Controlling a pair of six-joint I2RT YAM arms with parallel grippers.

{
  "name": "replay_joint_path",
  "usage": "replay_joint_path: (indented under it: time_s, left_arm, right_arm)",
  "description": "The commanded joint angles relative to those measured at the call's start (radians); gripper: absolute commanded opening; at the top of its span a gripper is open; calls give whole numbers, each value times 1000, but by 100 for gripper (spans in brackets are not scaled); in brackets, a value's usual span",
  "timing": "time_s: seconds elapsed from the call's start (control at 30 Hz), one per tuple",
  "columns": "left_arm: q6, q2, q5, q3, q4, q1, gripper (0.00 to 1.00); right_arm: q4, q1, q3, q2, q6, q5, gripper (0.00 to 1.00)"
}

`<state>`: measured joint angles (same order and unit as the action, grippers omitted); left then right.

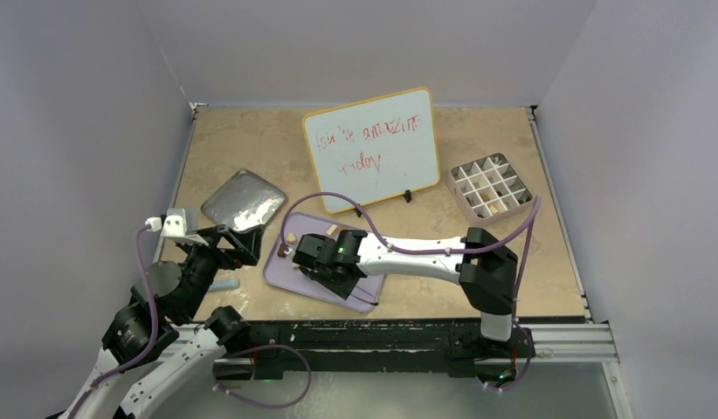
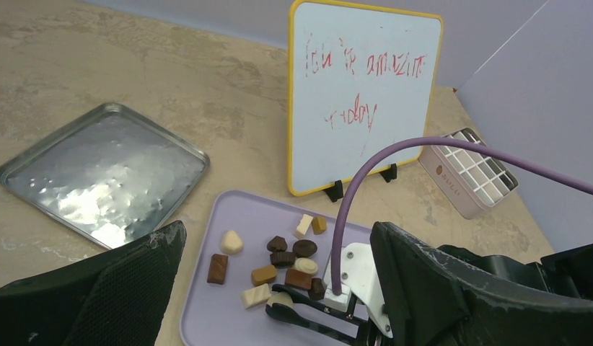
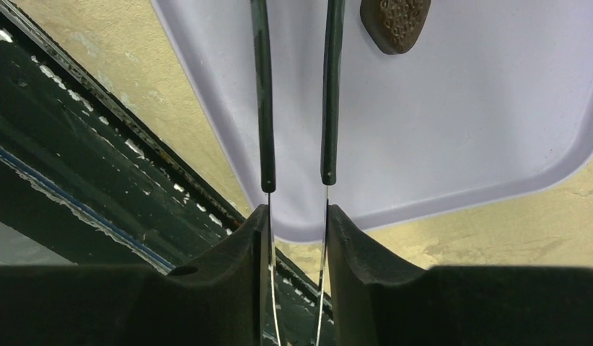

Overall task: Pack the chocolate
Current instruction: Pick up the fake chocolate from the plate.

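Clearly the chocolate (image 2: 283,263) is small, light and easily scuffed: a loose cluster of dark, tan and cream pieces on the lavender tray (image 2: 207,317) at the near side of the tabletop (image 2: 99,58). Each piece looks rigid but smooth, so I judge a gentle pinch across its flat sides safest, or it may slip out. The right jaws are partly closed on a pair of tongs (image 3: 262,94) reaching over the tray; whether the tips hold anything I cannot tell. The left jaws stand wide open and empty. Red handwriting on the whiteboard (image 2: 366,101) reads roughly "You're amazing today". The pink gridded box (image 2: 470,176) carries a mark too small to read.
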<state>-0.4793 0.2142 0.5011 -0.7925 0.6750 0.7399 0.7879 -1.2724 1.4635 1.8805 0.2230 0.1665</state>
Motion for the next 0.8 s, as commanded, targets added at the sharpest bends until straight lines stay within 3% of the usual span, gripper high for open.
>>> replay_joint_path:
  time_s: [0.0,0.13,0.77]
  left_arm:
    - [-10,-13,11,-11,-18,1,99]
    - [-11,-13,10,-10,-17,1,99]
    - [-6,11,-9,-10,-21,1,99]
  right_arm:
    - [19,-4,30,-23,0,22,31]
    - [35,-4,6,-62,18,36,27]
    - [95,39,-42,-200,51,84,23]
